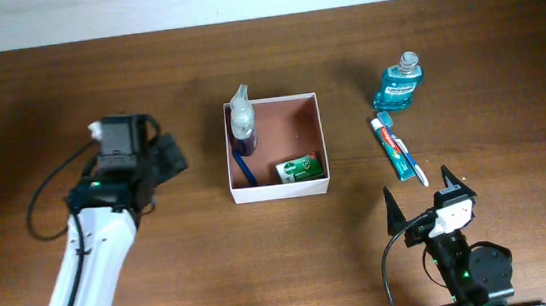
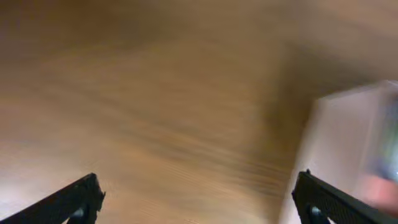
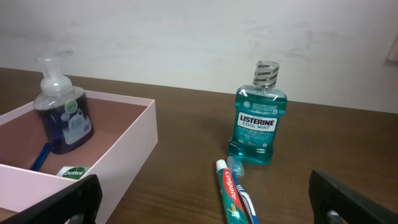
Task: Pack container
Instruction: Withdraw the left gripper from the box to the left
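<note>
The container (image 1: pixel 307 100), a square shallow box with white walls and a reddish-brown inside, sits mid-table. It holds a blue pump bottle (image 1: pixel 242 126), a blue toothbrush (image 1: pixel 243 168) and a green soap box (image 1: pixel 300 168). Right of it stand a teal mouthwash bottle (image 1: pixel 400 84), a toothpaste tube (image 1: pixel 390 145) and a second toothbrush (image 1: pixel 412 163). The right wrist view shows the container (image 3: pixel 134 146), pump bottle (image 3: pixel 63 112), mouthwash (image 3: pixel 258 121) and toothpaste (image 3: pixel 230 196). My left gripper (image 1: pixel 168 155) is open and empty, left of the container (image 2: pixel 339 143). My right gripper (image 1: pixel 423 199) is open and empty near the front edge.
The brown wooden table (image 1: pixel 65 83) runs to a white wall (image 3: pixel 186 37) at the back. The left wrist view is blurred and shows mostly bare wood (image 2: pixel 155 112).
</note>
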Robot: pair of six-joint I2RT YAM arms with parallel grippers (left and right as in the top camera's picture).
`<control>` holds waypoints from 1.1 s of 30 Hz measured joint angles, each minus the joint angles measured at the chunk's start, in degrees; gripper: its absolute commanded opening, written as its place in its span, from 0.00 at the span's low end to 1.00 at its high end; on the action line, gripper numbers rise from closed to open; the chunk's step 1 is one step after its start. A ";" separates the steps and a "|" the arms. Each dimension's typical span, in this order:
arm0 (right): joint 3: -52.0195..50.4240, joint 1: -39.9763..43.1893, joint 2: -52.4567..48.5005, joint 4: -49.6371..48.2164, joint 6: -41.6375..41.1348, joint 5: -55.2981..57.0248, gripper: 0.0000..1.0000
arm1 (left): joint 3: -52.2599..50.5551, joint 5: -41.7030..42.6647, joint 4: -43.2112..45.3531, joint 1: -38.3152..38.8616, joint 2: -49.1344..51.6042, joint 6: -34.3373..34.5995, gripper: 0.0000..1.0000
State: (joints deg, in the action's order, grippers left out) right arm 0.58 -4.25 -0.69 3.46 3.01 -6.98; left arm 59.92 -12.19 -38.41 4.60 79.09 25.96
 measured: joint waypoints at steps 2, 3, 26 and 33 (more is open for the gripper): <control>0.00 0.00 0.00 0.00 0.02 0.00 0.99 | 0.00 -3.39 -2.14 -2.16 -0.02 -0.02 0.99; 0.00 0.00 0.00 0.00 0.02 0.00 0.99 | 0.00 -4.68 -3.10 -3.15 -0.02 -0.02 0.99; 0.00 0.00 0.00 0.00 0.07 0.00 0.99 | 0.00 -9.33 -5.18 -5.60 -0.02 0.00 0.99; 0.00 0.00 0.00 -1.92 -0.02 -1.27 0.99 | 0.00 -9.33 -5.20 -5.60 -0.02 0.00 0.99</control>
State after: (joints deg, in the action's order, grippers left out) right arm 0.58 -4.25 -0.69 1.54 2.98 -8.25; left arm 59.92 -21.52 -43.62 -0.99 79.07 25.96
